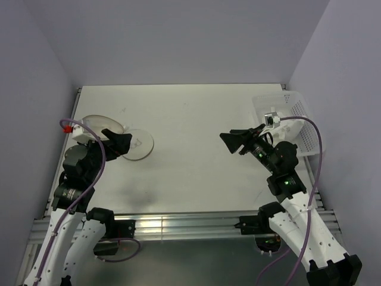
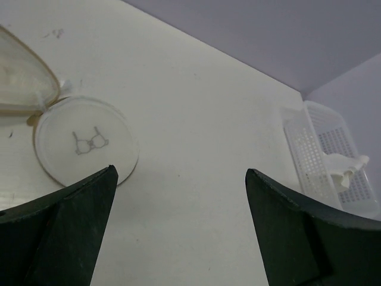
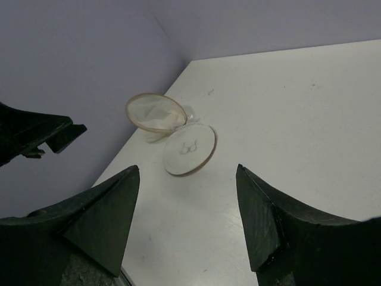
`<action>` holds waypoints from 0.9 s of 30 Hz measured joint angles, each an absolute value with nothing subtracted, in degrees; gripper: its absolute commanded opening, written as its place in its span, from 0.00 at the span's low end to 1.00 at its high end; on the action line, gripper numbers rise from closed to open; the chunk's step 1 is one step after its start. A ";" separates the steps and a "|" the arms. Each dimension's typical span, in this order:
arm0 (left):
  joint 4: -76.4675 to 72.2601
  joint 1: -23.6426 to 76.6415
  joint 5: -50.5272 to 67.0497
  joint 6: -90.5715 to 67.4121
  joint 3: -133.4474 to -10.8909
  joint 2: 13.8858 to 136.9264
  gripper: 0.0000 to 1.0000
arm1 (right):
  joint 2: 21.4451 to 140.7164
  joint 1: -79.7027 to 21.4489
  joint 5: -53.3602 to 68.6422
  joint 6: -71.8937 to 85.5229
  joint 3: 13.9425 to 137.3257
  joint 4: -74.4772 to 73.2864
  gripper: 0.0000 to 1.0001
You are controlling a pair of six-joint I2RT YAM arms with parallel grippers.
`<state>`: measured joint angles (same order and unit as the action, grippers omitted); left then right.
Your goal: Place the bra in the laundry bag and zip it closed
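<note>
The laundry bag (image 1: 98, 123) lies open at the table's left. Its tan-rimmed round lid (image 1: 141, 145) with the black bra symbol lies flat beside the mesh body. The bag also shows in the left wrist view (image 2: 83, 143) and the right wrist view (image 3: 156, 112). My left gripper (image 1: 122, 143) is open and empty, high above the table near the bag. My right gripper (image 1: 230, 142) is open and empty over mid-table, pointing at the bag (image 3: 187, 167). A white shape (image 2: 348, 167) shows at the basket; I cannot tell if it is the bra.
A white perforated plastic basket (image 1: 294, 107) stands at the back right corner, partly behind my right arm, and shows in the left wrist view (image 2: 321, 149). Purple walls close in the table on three sides. My left arm shows at the right wrist view's left edge (image 3: 36, 134).
</note>
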<state>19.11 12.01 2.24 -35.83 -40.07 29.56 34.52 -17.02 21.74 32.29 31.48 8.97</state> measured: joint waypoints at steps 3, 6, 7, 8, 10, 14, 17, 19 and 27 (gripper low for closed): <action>21.21 12.01 -2.72 -38.50 -40.07 30.94 0.88 | 35.40 -17.21 21.78 32.53 31.42 9.30 0.72; 21.98 12.03 -7.60 -42.09 -39.16 31.40 0.81 | 35.79 -17.54 21.93 33.10 31.35 9.76 0.68; 22.04 12.03 -9.61 -43.86 -38.44 31.40 0.79 | 36.01 -17.74 21.98 33.32 31.35 10.13 0.66; 22.15 12.01 -10.94 -44.91 -37.95 31.40 0.76 | 36.29 -17.91 22.02 33.41 31.35 10.39 0.64; 22.06 12.01 -14.50 -47.81 -36.93 31.68 0.75 | 37.04 -18.55 22.06 33.61 31.35 10.92 0.63; 21.69 12.01 -21.82 -52.36 -35.79 35.53 0.74 | 39.44 -20.49 21.93 33.50 31.35 11.07 0.63; 21.52 12.01 -28.32 -54.89 -35.70 40.21 0.74 | 41.54 -22.48 21.80 33.12 31.35 11.05 0.63; 21.02 12.01 -31.94 -55.51 -35.70 42.87 0.74 | 42.74 -23.86 21.69 32.93 31.24 11.09 0.63; 12.19 8.10 -37.76 -57.08 -35.90 60.51 0.74 | 45.17 -27.24 22.17 32.18 30.37 11.03 0.63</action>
